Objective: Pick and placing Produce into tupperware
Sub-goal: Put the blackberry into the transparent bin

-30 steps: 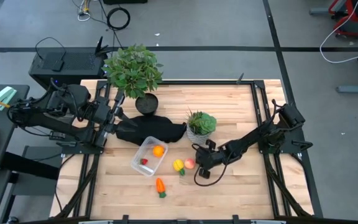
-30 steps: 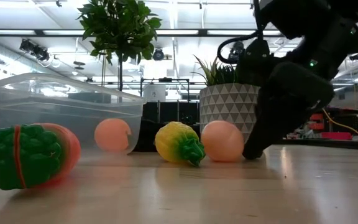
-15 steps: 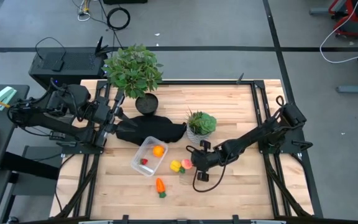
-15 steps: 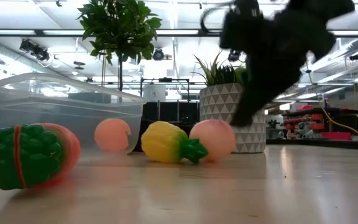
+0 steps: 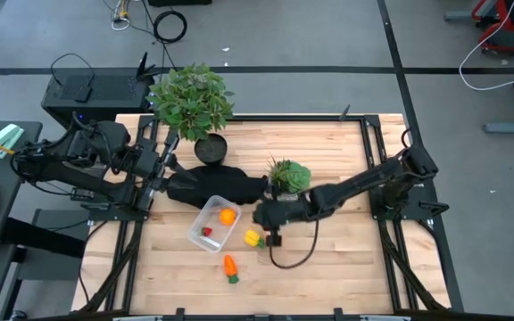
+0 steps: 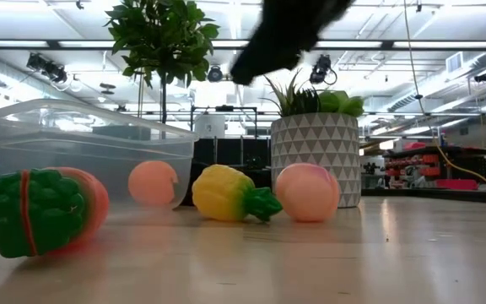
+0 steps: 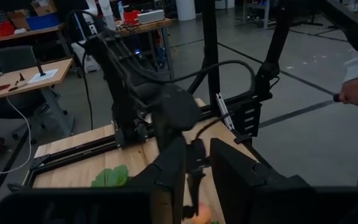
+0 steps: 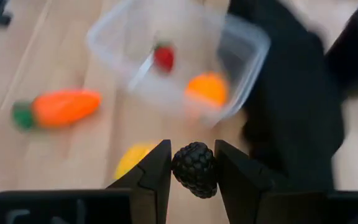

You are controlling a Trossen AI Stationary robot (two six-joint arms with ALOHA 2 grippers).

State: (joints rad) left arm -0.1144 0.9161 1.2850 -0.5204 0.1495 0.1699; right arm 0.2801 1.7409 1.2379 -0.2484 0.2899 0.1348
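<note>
Right end effector point(image 8: 194, 169) clamped on a dark berry point(image 8: 195, 168) above the worktop point(image 5: 328, 267), tupperware point(image 5: 213, 223) at its 9 o'clock holding orange point(image 5: 227, 216) and strawberry point(image 5: 207, 232), carrot point(image 5: 229, 267) at tupperware's 6 o'clock, left end effector point(image 5: 162, 159) at the worktop's 10 o'clock corner, fingers slightly apart, empty.

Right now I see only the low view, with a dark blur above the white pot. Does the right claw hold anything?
Observer: Yes. The right claw is shut on a small dark bumpy berry.
Operator: Where is the claw over the table?
Observer: From above, it hangs between the clear box and the small potted plant.
Operator: What lies inside the box?
Observer: A strawberry lies beside the orange.
</note>
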